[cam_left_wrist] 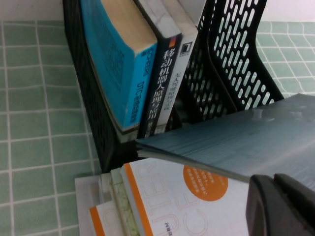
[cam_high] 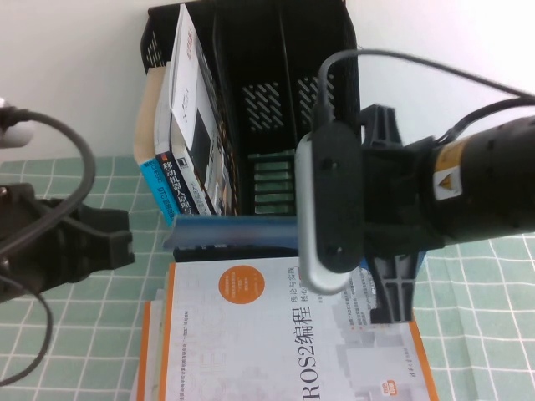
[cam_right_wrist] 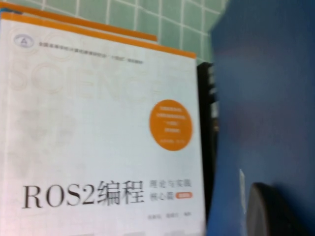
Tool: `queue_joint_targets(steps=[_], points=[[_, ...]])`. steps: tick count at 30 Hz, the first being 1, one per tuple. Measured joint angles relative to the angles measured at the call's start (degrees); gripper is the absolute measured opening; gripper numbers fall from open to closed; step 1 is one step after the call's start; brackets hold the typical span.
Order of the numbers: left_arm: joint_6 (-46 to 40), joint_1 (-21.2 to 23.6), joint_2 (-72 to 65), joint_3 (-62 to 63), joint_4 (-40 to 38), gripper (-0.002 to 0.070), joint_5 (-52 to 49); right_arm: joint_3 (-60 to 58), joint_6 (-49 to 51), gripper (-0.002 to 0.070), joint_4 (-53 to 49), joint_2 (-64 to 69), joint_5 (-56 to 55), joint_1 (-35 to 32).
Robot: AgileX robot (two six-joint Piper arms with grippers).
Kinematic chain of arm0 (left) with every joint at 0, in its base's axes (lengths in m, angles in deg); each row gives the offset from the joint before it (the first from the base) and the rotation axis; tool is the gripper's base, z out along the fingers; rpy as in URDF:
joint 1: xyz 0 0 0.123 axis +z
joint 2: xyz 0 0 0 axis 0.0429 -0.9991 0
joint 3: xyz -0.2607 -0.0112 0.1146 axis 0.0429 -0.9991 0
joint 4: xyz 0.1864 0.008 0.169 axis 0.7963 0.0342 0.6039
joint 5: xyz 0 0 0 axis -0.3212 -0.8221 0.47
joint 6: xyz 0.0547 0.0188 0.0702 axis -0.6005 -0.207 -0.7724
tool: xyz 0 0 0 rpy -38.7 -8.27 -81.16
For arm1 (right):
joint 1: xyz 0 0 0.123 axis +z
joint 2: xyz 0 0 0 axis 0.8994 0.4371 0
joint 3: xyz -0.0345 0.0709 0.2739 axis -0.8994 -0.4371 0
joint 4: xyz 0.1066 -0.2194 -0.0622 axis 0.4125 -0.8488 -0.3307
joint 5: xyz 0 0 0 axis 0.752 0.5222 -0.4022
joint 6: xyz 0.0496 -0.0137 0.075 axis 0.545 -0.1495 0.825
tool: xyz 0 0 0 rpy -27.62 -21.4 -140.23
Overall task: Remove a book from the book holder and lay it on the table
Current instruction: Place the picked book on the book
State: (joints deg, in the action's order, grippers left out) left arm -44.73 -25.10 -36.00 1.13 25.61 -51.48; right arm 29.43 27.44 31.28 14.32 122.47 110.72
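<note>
A: Start left of the book holder (cam_high: 251,92). What's there?
B: The left tool (cam_high: 79,242), high over the surface (cam_high: 493,326); it's shut.
A: And the book (cam_high: 230,232)?
B: Out in front of the book holder, edge-on above the ROS2 book (cam_high: 276,334).
A: On the right?
B: The right tool (cam_high: 393,242), pinching the book.
</note>
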Motion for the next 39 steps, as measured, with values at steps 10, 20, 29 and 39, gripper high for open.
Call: queue_joint_targets(steps=[10, 20, 29, 39], points=[[-1.3, 0.0, -1.0, 0.0, -1.2, -0.0003, 2.1, 0.0, 0.1, 0.0022, 0.8, 7.7, 4.2, 5.7], [-1.4, 0.0, -1.0, 0.0, -2.7, -0.0003, 5.0, 0.2, 2.1, 0.0070, 5.6, 15.0, 9.2, 6.9], [-1.7, 0.0, -4.5, 0.0, -4.4, -0.0003, 12.9, 0.4, 3.3, 0.0342, 11.2, 15.8, 13.3, 6.9], [-2.4, 0.0, -6.6, 0.0, -6.2, -0.0003, 16.8, 14.0, 6.4, 0.0329, 11.5, 16.0, 32.1, 6.9]])
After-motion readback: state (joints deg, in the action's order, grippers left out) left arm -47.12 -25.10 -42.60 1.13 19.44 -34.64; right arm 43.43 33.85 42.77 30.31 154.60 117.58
